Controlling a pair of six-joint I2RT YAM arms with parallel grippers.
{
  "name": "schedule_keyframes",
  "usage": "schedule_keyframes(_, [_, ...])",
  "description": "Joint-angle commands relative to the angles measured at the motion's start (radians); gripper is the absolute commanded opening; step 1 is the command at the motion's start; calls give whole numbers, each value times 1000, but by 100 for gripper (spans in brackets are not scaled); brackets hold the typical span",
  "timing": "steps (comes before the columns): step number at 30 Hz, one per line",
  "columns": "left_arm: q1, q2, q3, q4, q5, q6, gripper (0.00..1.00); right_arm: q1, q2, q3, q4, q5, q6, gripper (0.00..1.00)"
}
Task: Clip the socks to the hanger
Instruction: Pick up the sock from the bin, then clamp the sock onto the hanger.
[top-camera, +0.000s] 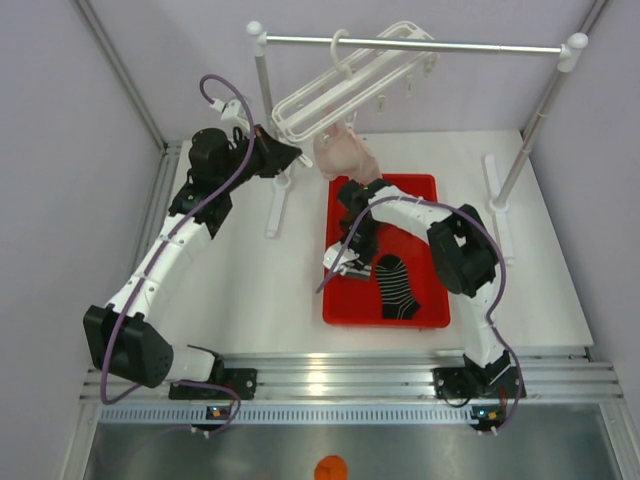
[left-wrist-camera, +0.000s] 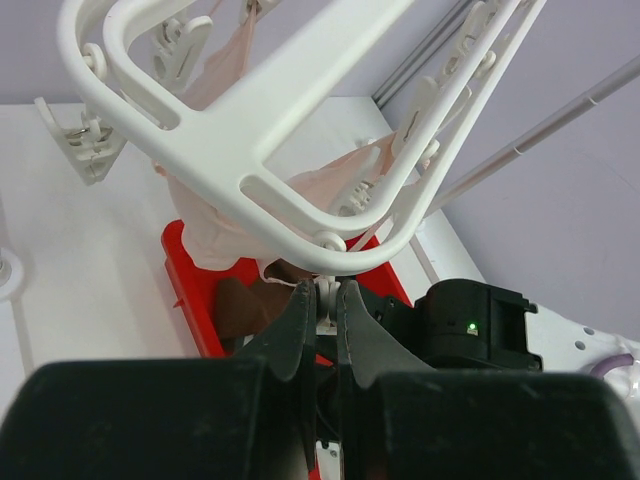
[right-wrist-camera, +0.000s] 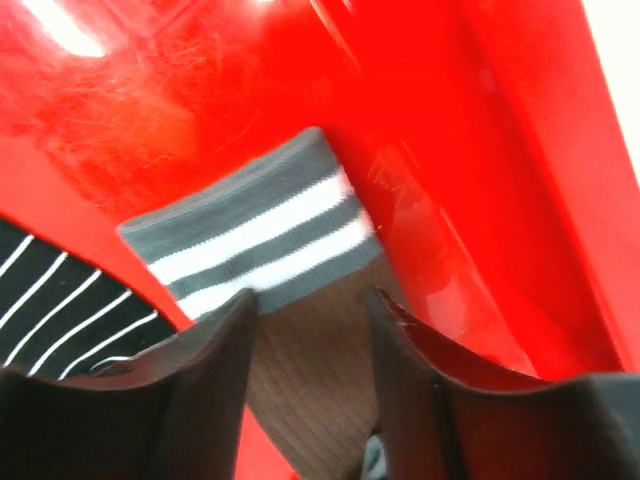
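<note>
Just past the tray's (top-camera: 340, 305) far end, the left jaws squeeze the hanger (left-wrist-camera: 250, 130). Inside the tray, the right jaws hang open over the brown sock (right-wrist-camera: 260, 230). It runs lengthwise between them, cuff ahead. This arm is nearest.

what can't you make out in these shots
- sock count: top view, right arm covers part of the red tray; one black sock shows
- brown sock toe: right wrist, cut by bottom edge
- which hanger part left pincer clamps: left wrist, own fingers hide it
</note>
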Motion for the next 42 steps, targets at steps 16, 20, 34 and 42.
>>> schedule_keyframes(16, [8, -34, -7, -12, 39, 6, 0, -40, -145, 122, -49, -253, 315, 0])
schedule_keyframes(20, [10, -37, -8, 0, 44, 4, 0, -98, -265, 82, 47, -404, 533, 0])
schedule_keyframes(34, [10, -44, -24, 82, 79, -57, 0, -169, -578, -197, 860, -467, 1663, 0])
schedule_keyframes(42, [11, -48, -30, 88, 110, -62, 0, -151, -523, -186, 1044, -370, 1906, 0])
